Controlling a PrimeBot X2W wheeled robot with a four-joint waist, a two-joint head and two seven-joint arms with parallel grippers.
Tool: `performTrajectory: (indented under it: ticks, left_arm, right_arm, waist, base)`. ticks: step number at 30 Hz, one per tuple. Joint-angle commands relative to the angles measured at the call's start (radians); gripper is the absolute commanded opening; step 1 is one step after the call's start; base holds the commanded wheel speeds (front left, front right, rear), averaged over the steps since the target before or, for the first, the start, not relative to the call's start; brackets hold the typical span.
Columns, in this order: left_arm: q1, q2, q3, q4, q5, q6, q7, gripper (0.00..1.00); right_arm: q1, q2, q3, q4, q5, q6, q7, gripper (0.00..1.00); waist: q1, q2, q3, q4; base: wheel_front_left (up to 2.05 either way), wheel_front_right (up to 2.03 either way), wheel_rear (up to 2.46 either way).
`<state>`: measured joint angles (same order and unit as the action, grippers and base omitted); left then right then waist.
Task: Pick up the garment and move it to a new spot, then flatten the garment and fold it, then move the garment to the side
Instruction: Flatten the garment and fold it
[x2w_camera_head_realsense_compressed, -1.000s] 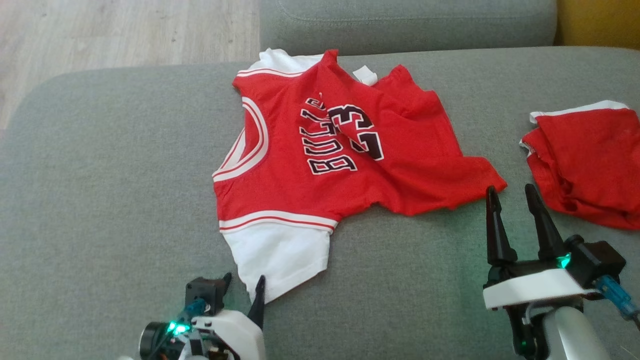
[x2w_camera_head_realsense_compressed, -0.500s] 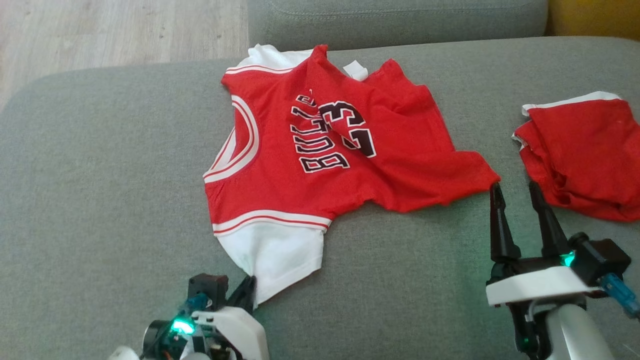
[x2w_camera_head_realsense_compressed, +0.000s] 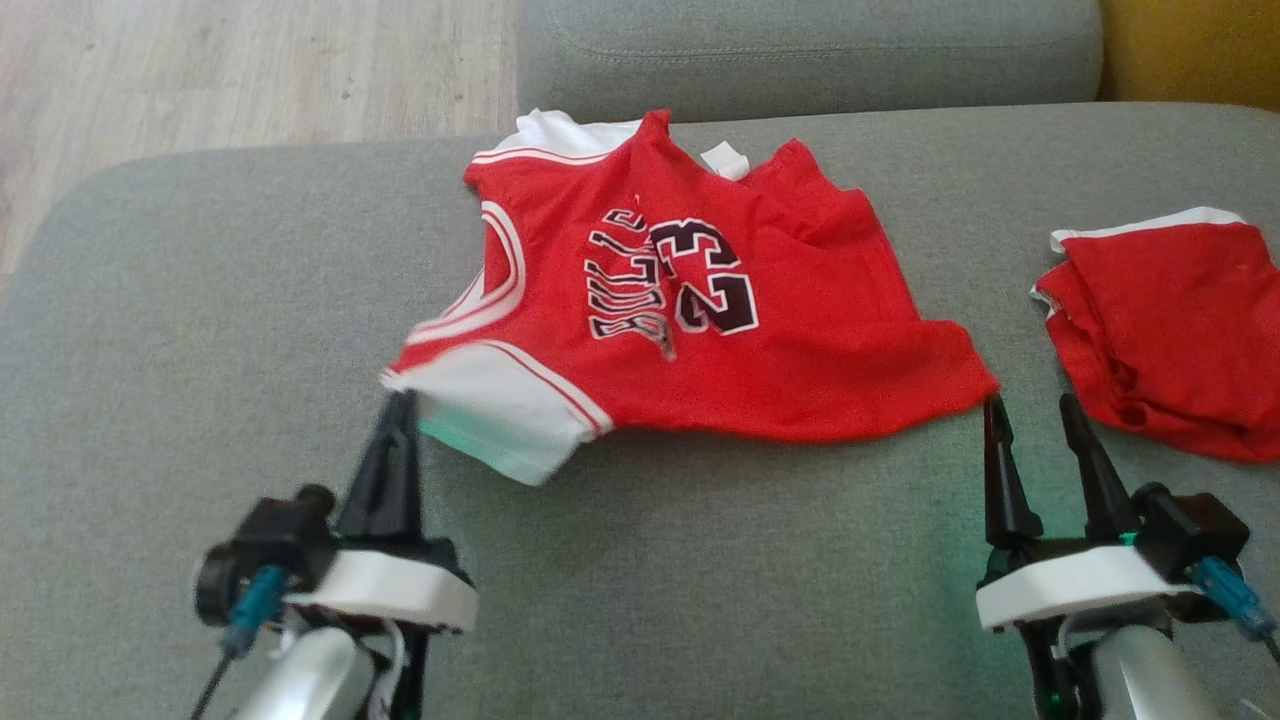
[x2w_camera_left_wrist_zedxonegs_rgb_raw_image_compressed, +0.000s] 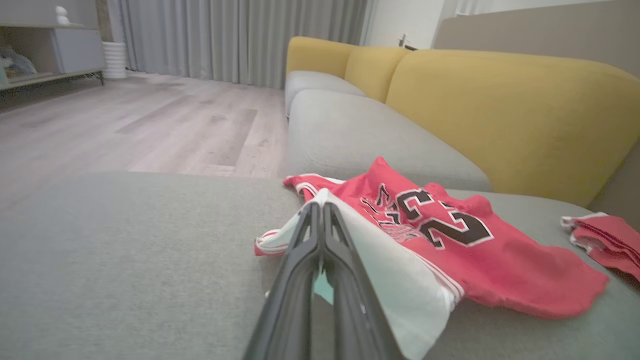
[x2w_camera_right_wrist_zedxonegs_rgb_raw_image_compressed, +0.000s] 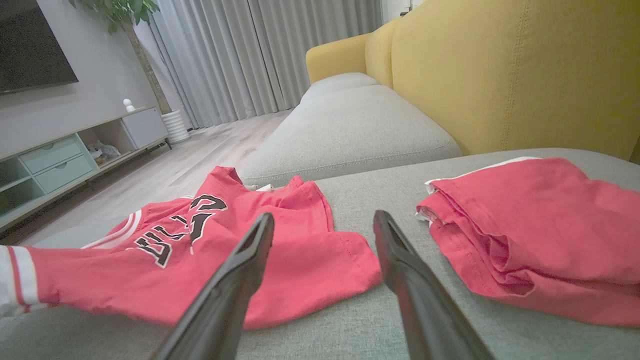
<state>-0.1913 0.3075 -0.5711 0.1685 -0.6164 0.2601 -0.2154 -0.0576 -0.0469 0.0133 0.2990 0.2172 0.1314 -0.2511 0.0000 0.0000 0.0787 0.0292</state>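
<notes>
The garment, a red jersey (x2w_camera_head_realsense_compressed: 800, 350) with white sleeves and "BULLS 23" lettering, lies spread on the grey sofa cushion (x2w_camera_head_realsense_compressed: 200, 300). My left gripper (x2w_camera_head_realsense_compressed: 400, 402) is shut on its near white sleeve (x2w_camera_head_realsense_compressed: 500, 415), which is lifted off the cushion. In the left wrist view the two fingers (x2w_camera_left_wrist_zedxonegs_rgb_raw_image_compressed: 321, 207) are pressed together with white cloth (x2w_camera_left_wrist_zedxonegs_rgb_raw_image_compressed: 400, 280) draped beside them. My right gripper (x2w_camera_head_realsense_compressed: 1030, 410) stands open just below the jersey's right hem corner (x2w_camera_head_realsense_compressed: 975, 375), with nothing between its fingers. The right wrist view shows the jersey (x2w_camera_right_wrist_zedxonegs_rgb_raw_image_compressed: 280, 250) just beyond my open right gripper (x2w_camera_right_wrist_zedxonegs_rgb_raw_image_compressed: 324, 220).
A second red garment (x2w_camera_head_realsense_compressed: 1170, 320) lies folded at the cushion's right, close to the right gripper. Another grey cushion (x2w_camera_head_realsense_compressed: 800, 50) and a yellow backrest (x2w_camera_right_wrist_zedxonegs_rgb_raw_image_compressed: 500, 75) lie beyond. Wooden floor (x2w_camera_head_realsense_compressed: 200, 70) runs past the cushion's far left edge.
My left gripper closed on the white sleeve, then lifted it up and to the left, pulling the jersey's near side straighter. The right gripper stayed open by the hem corner.
</notes>
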Motion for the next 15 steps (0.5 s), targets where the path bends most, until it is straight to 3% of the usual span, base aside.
performTrajectory:
  ticks: [1, 7, 15]
  left_arm:
    - [-0.043, 0.027, 0.058, -0.04, 0.008, 0.014, -0.018, 0.0]
    - [-0.019, 0.029, 0.144, -0.095, 0.042, 0.04, -0.044, 0.0]
    - [0.005, 0.003, 0.154, -0.108, 0.095, 0.008, -0.046, 0.0]
  right_arm:
    - [-0.041, -0.003, 0.017, -0.02, -0.007, -0.001, -0.01, 1.0]
    - [-0.062, -0.003, -0.026, 0.063, -0.055, -0.001, 0.037, 1.0]
    - [-0.089, -0.003, -0.011, 0.165, -0.033, -0.001, 0.107, 1.0]
  waist:
    - [0.0, 0.0, -0.002, 0.002]
    - [0.0, 0.0, -0.001, 0.016]
    - [0.0, 0.0, 0.004, 0.04]
  base:
    - [0.0, 0.0, 0.0]
    - [0.0, 0.0, 0.0]
    - [0.0, 0.0, 0.0]
